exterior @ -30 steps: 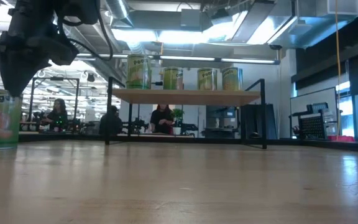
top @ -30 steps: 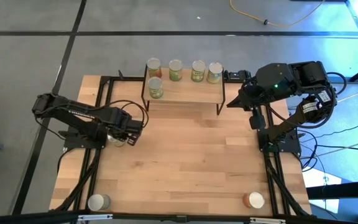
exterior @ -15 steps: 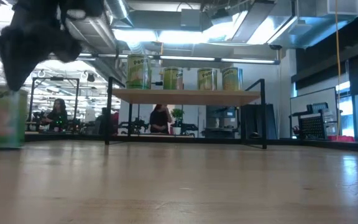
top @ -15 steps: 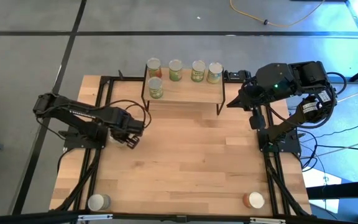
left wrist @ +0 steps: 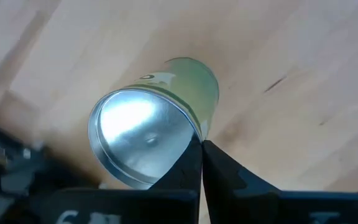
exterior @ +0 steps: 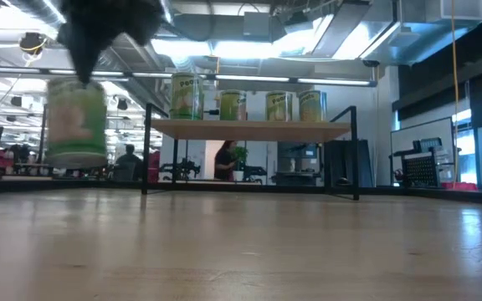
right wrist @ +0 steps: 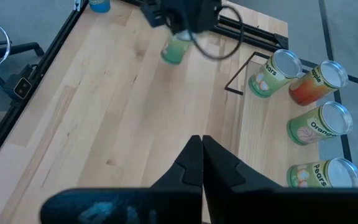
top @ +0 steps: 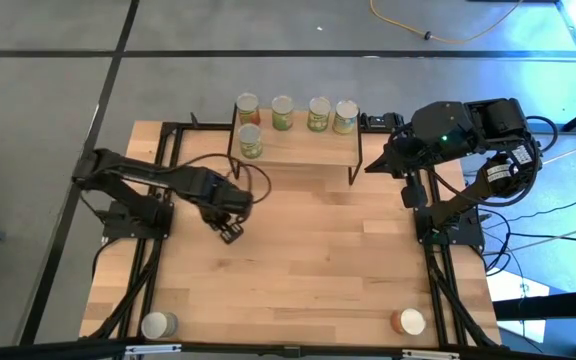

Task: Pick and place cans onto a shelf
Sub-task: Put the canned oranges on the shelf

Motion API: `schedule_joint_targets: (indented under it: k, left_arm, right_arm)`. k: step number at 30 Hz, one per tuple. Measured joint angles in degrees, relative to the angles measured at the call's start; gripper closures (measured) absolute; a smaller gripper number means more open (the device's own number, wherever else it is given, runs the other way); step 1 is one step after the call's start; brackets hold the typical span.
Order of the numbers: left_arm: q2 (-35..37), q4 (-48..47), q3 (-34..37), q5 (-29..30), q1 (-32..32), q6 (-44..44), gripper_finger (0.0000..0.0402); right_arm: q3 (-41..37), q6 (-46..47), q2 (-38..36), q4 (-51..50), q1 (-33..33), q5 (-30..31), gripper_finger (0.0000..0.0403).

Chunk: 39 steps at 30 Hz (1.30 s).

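Your left end effector (top: 230, 232) has swung away from the table's (top: 308, 260) left edge toward the middle within the past second, and the green-labelled can (exterior: 77, 122) that stood on the wood a second ago now hangs clear of the surface beneath it. The fingers, spread a second ago, are now clamped on that can's rim, as your left wrist view shows, with the silvery end (left wrist: 143, 135) facing the camera. Ahead of the left end effector stands the shelf (top: 298, 148), unchanged. Count five cans on its top board: four in a back row (top: 295, 112) and one (top: 251, 141) in front at the left end. Two more cans sit well behind the end effector at the table's near corners, one at the left (top: 157, 325) and an orange-labelled one (top: 408, 322) at the right. With the lifted can, that makes eight. Your right end effector (top: 375, 164) has not moved; it waits just beside the shelf's right end, fingers (right wrist: 194, 163) pressed together on nothing.
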State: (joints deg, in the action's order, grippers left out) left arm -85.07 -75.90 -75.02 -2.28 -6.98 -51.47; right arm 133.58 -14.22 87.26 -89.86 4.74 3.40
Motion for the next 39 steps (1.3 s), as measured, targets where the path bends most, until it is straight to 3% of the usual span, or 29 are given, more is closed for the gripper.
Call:
schedule_joint_targets:
  k: [9,14,25,39]
  left_arm:
    - [-15.7,-1.4,-18.9,3.2,0.1,11.1,0.0401]
    - [-21.9,-0.7,-25.5,4.5,0.1,14.8,0.0401]
    - [-29.1,0.6,-26.1,3.1,-0.2,17.6,0.0401]
    - [-29.6,1.7,-26.1,-1.4,-0.3,19.0,0.0375]
  right_arm:
    - [0.0,0.4,0.0,0.0,0.0,0.0,0.0402]
    - [0.0,0.4,0.0,0.0,0.0,0.0,0.0402]
    - [0.0,0.5,0.0,0.0,0.0,-0.5,0.0402]
    - [0.0,0.5,0.0,-0.1,0.0,-0.7,0.0402]
